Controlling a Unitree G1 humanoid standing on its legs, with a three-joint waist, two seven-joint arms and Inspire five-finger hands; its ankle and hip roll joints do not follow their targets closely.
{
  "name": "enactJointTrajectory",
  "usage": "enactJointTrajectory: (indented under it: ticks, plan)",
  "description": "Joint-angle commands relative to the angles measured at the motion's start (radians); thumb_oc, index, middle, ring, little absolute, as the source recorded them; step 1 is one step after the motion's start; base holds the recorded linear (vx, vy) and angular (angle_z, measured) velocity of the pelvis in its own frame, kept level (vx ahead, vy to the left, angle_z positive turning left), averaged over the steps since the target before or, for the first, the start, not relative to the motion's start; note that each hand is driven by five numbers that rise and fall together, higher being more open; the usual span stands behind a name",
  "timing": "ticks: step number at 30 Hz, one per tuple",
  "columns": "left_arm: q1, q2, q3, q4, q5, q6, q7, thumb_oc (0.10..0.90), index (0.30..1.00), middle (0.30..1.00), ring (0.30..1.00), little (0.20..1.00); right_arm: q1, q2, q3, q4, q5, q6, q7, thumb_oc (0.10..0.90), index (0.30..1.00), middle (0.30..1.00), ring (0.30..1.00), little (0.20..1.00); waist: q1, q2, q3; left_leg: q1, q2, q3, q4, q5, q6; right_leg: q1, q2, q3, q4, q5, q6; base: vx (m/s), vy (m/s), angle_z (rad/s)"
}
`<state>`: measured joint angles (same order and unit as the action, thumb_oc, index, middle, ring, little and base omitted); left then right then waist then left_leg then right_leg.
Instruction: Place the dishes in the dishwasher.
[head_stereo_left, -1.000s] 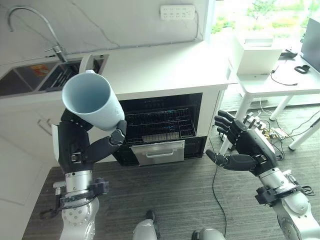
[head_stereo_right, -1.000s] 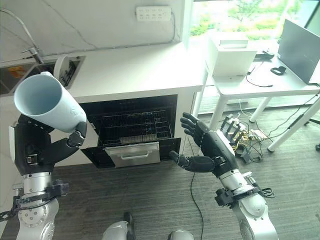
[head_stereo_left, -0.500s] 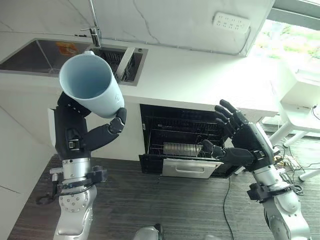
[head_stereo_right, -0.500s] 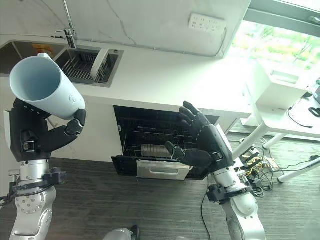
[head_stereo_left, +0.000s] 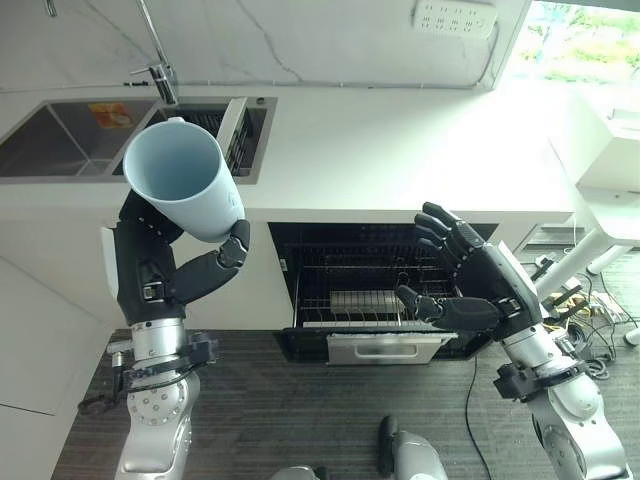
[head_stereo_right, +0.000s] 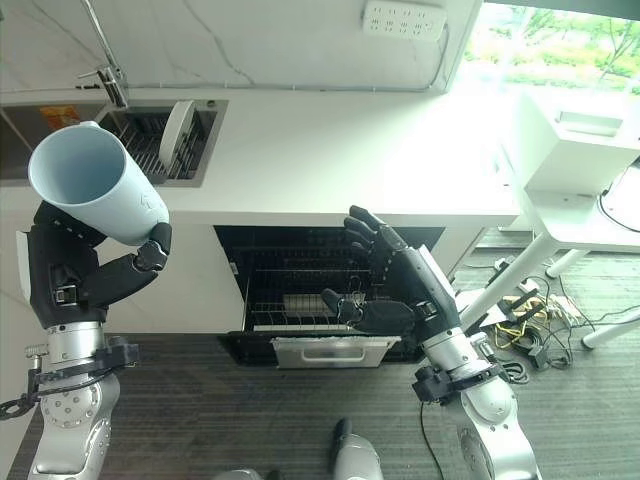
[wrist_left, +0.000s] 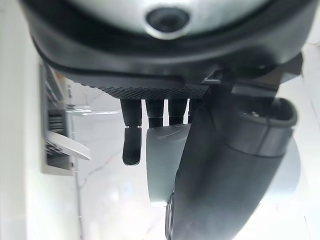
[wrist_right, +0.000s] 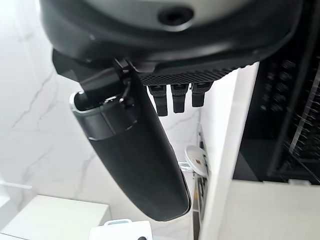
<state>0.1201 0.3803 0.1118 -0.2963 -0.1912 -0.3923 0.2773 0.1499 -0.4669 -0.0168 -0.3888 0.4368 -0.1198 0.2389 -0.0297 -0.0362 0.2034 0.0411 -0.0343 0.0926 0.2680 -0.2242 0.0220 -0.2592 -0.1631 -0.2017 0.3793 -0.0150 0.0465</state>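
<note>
White counter, open dishwasher, left hand apparently gripping cup

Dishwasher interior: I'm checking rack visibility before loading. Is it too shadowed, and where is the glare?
Left eye view: the dishwasher cavity is dark, but its rack wires show. Right eye view: daylight from the window washes out the white box.

Pale blue cup; white counter; black dishwasher interior; grey-veined white marble wall.
</note>
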Motion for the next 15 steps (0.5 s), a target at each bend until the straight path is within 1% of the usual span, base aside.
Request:
enactJointTrajectory:
  ticks: [1,4,5,6,7,8,9,10,12,13,14,15]
  plan:
    - [-0.041,0.072,0.034,-0.122,0.008,-0.092,0.005,0.4,0.3,0.3,0.3,0.3,-0.05,-0.011,-0.058,-0.066,0.07,-0.089,-0.013,0.8,0.9,0.9,0.9,0.9,-0.026,-0.006,-0.095,-0.006,0.081,0.033,0.032,-0.102,-0.044,0.061,0.011,0.001,-0.079,-0.088,0.092,0.11,-0.186,0.0]
    - [-0.026,0.065,0.037,-0.129,-0.001,-0.097,-0.001,0.4,0.3,0.3,0.3,0.3,-0.029,-0.005,-0.067,-0.075,0.08,-0.078,0.008,0.8,0.9,0.9,0.9,0.9,-0.033,0.002,-0.1,0.005,0.097,0.038,0.032,-0.092,-0.065,0.078,0.036,0.006,-0.079,-0.109,0.073,0.12,-0.213,0.04]
    - [-0.02,0.063,0.034,-0.13,-0.006,-0.099,-0.001,0.4,0.3,0.3,0.3,0.3,-0.022,-0.006,-0.07,-0.078,0.085,-0.073,0.014,0.8,0.9,0.9,0.9,0.9,-0.032,0.005,-0.101,0.006,0.104,0.042,0.032,-0.067,-0.076,0.088,0.047,0.007,-0.079,-0.118,0.064,0.12,-0.211,0.03]
    - [-0.018,0.058,0.026,-0.128,-0.005,-0.104,-0.002,0.4,0.3,0.3,0.3,0.3,-0.019,-0.009,-0.072,-0.077,0.076,-0.076,0.003,0.8,0.9,0.9,0.9,0.9,-0.03,0.007,-0.1,0.014,0.105,0.048,0.032,-0.014,-0.088,0.098,0.059,0.006,-0.079,-0.13,0.052,0.12,-0.224,0.04]
    - [-0.018,0.05,0.007,-0.127,0.017,-0.103,0.005,0.4,0.3,0.3,0.3,0.3,-0.023,-0.011,-0.068,-0.071,0.098,-0.075,0.003,0.8,0.9,0.9,0.9,0.9,-0.018,0.002,-0.091,0.006,0.092,0.044,0.032,0.057,-0.094,0.118,0.065,0.012,-0.079,-0.145,0.04,0.1,-0.184,0.14]
    - [-0.022,0.046,-0.01,-0.113,0.016,-0.097,0.008,0.4,0.3,0.3,0.3,0.3,-0.03,-0.011,-0.063,-0.066,0.087,-0.077,0.002,0.8,0.9,0.9,0.9,0.9,-0.013,-0.003,-0.082,-0.023,0.08,0.052,0.032,0.053,-0.082,0.131,0.067,0.02,-0.079,-0.149,0.041,0.05,-0.081,0.15]
    - [-0.029,0.044,-0.023,-0.098,0.016,-0.099,0.007,0.4,0.3,0.3,0.3,0.3,-0.05,-0.014,-0.053,-0.06,0.074,-0.065,-0.006,0.8,0.9,0.9,0.9,0.9,-0.01,-0.001,-0.074,-0.053,0.07,0.063,0.032,0.015,-0.069,0.134,0.071,0.028,-0.079,-0.151,0.048,0.01,0.031,0.16]
    - [-0.029,0.044,-0.03,-0.093,0.023,-0.1,0.008,0.4,0.3,0.3,0.3,0.3,-0.066,-0.013,-0.043,-0.054,0.077,-0.054,-0.015,0.8,0.9,0.9,0.9,0.9,-0.007,0.009,-0.068,-0.082,0.073,0.068,0.032,0.006,-0.07,0.135,0.081,0.032,-0.079,-0.153,0.054,0.02,0.081,0.14]
    - [-0.034,0.042,-0.04,-0.079,0.031,-0.105,0.018,0.4,0.3,0.3,0.3,0.3,-0.093,-0.009,-0.029,-0.043,0.107,-0.027,-0.012,0.8,0.9,0.9,0.9,0.9,-0.001,0.025,-0.059,-0.131,0.083,0.066,0.032,0.022,-0.082,0.138,0.096,0.042,-0.079,-0.159,0.059,0.02,0.059,0.03]
    - [-0.036,0.042,-0.041,-0.077,0.032,-0.107,0.019,0.4,0.3,0.3,0.3,0.3,-0.095,-0.01,-0.029,-0.043,0.108,-0.026,-0.012,0.8,0.9,0.9,0.9,0.9,-0.001,0.026,-0.06,-0.132,0.084,0.066,0.032,0.022,-0.083,0.137,0.097,0.043,-0.079,-0.159,0.059,0.03,0.068,-0.08]
    - [-0.042,0.04,-0.043,-0.065,0.061,-0.134,0.124,0.4,0.3,0.3,0.3,0.3,-0.107,-0.002,-0.014,-0.033,0.154,0.007,0.004,0.8,0.9,0.9,0.9,0.9,0.008,0.025,-0.058,-0.145,0.08,0.045,0.032,0.028,-0.076,0.137,0.097,0.044,-0.079,-0.164,0.061,0.0,0.149,-0.06]
    - [-0.078,0.029,-0.077,-0.019,0.13,-0.125,0.203,0.4,0.3,0.3,0.3,0.3,-0.115,0.013,0.018,-0.029,0.159,0.024,0.008,0.8,0.9,0.9,0.9,0.9,0.006,0.017,-0.071,-0.15,0.075,0.035,0.032,0.008,-0.07,0.143,0.093,0.027,-0.079,-0.168,0.06,0.0,0.172,-0.21]
